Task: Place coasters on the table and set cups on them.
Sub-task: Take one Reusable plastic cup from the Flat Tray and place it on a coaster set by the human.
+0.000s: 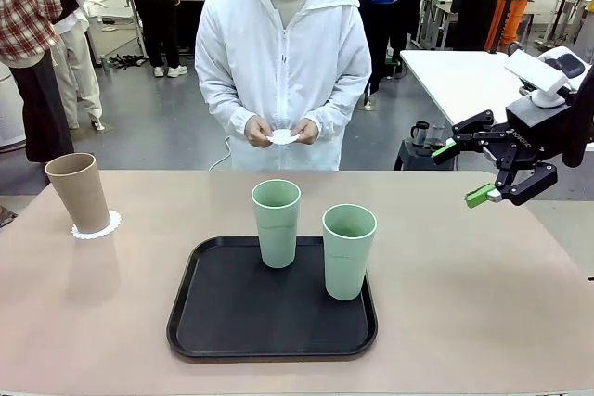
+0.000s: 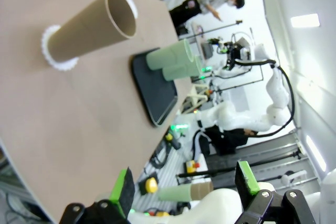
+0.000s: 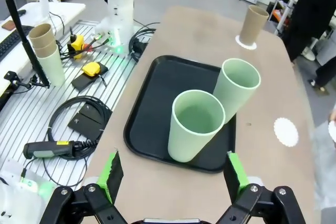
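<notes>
Right gripper (image 1: 462, 173): at the right edge of the front view, above the table (image 1: 483, 275), jaws spread wide, nothing between them. Left gripper (image 2: 184, 184): at the bottom of its wrist view, also wide apart and empty.

Tan cup (image 1: 82, 192): upright on the first coaster (image 1: 96, 226), left of the front view; that pair looks done. Right green cup (image 1: 349, 250) and left green cup (image 1: 277, 223): both upright on the black tray (image 1: 213, 322), close together but not touching. Bare coaster (image 3: 286, 131): flat on the table, right of the right wrist view, beyond the tray. The person's hands (image 1: 283, 130) hold a third coaster (image 1: 283, 137) at the top centre.

Judgement: the step in hand is moving a green cup to the bare coaster, and the right gripper is better placed for it.

Recommendations:
- Take the right green cup and approach from its open side, so the fingers do not knock its neighbour.
- Close around mid-height; the taper may let it slip.
- Lift straight up clear of the tray rim.
- Lower it centred on the coaster; thin paper may slide if the base drags.
</notes>
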`<state>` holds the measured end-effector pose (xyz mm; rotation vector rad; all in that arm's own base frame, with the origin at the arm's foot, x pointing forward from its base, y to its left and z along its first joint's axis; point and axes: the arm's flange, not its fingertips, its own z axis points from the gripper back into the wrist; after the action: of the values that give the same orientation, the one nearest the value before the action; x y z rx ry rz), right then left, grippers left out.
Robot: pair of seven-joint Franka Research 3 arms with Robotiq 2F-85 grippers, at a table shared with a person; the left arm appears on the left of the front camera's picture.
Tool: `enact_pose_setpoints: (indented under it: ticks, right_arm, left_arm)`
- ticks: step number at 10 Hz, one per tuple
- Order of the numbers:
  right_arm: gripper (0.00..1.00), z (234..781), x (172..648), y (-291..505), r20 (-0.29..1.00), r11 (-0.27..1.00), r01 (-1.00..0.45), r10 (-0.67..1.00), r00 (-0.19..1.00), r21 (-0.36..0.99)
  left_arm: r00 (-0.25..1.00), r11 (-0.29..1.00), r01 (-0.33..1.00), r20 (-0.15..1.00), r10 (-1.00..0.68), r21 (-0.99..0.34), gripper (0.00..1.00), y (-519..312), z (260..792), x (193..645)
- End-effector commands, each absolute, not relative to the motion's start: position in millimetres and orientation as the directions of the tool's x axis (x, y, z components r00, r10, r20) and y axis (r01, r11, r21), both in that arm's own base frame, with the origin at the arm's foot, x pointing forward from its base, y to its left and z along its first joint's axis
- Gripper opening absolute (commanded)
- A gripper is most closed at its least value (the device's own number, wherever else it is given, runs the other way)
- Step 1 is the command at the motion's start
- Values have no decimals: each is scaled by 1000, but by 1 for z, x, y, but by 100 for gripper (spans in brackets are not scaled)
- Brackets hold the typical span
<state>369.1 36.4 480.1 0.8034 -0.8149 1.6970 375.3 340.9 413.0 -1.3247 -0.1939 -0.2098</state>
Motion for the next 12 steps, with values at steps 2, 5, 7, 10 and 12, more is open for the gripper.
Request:
enact_pose_setpoints:
  ticks: [2, 5, 7, 10, 12]
  right_arm:
    - [100, 466, 377, 39, 874, -122, -984, 454, -171, -129]
    - [100, 391, 390, 45, 909, -75, -997, 415, -47, -17]
    - [100, 361, 388, 42, 906, -135, -991, 421, -45, 14]
    - [100, 324, 386, 38, 892, -159, -986, 451, -36, 41]
    - [100, 310, 391, 38, 889, -150, -989, 456, -50, 21]
  left_arm:
    - [966, 234, 257, 255, -38, -938, 100, 341, 413, 374]
    - [966, 234, 257, 255, -38, -938, 100, 341, 413, 374]
    - [966, 234, 257, 255, -38, -938, 100, 341, 413, 374]
    - [966, 234, 257, 255, -38, -938, 100, 341, 413, 374]
    - [966, 234, 257, 255, -38, -938, 100, 341, 413, 374]
